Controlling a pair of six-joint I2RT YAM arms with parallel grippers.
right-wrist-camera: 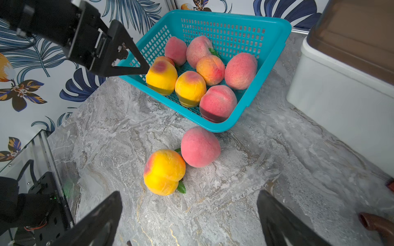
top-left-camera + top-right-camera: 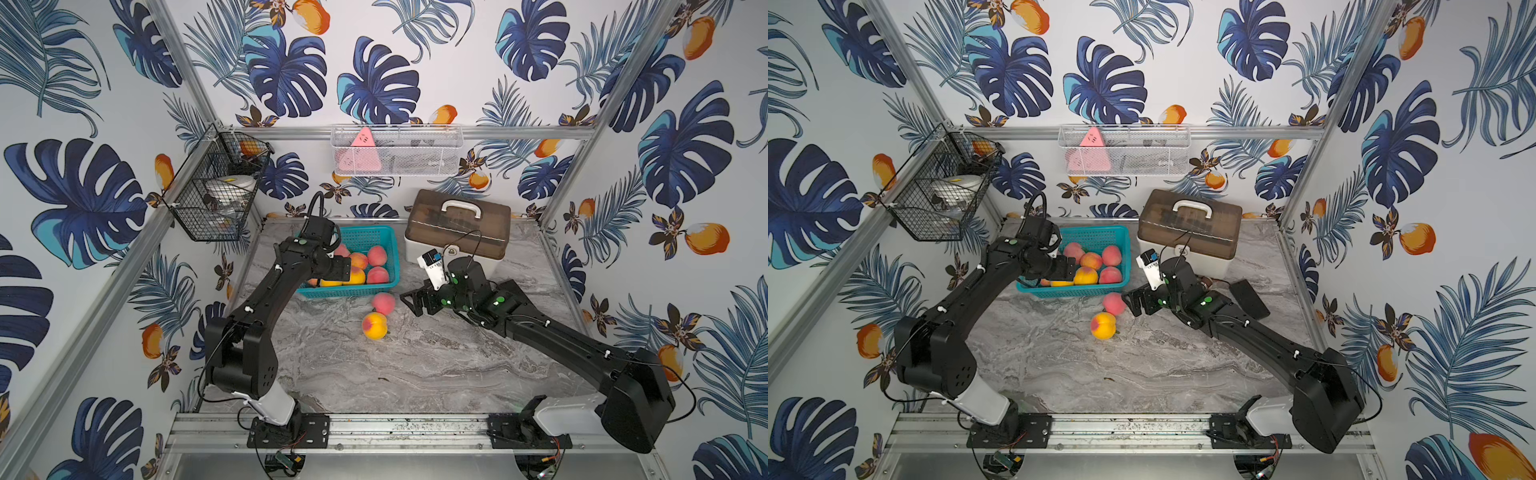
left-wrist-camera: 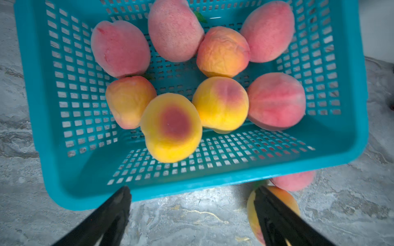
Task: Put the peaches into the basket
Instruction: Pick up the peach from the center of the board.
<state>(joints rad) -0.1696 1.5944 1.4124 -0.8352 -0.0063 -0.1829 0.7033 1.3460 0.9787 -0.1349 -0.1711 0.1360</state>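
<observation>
Eight rounded, fuzzy peaches [image 3: 220,104] are seen inside the teal plastic basket [image 1: 275,53], whose walls are pierced in a lattice. A pink peach [image 1: 200,147] and a leafed yellow peach [image 1: 164,172] are found touching on the veined marble tabletop [image 1: 266,170], just outside the basket's rim. The left gripper [image 3: 191,189] is held over the basket's edge and the right gripper [image 1: 189,197] near the basket, each with jaws apart and empty.

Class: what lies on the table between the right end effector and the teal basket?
Two loose peaches, the pink peach and the yellow peach; the right wrist view shows it.
</observation>
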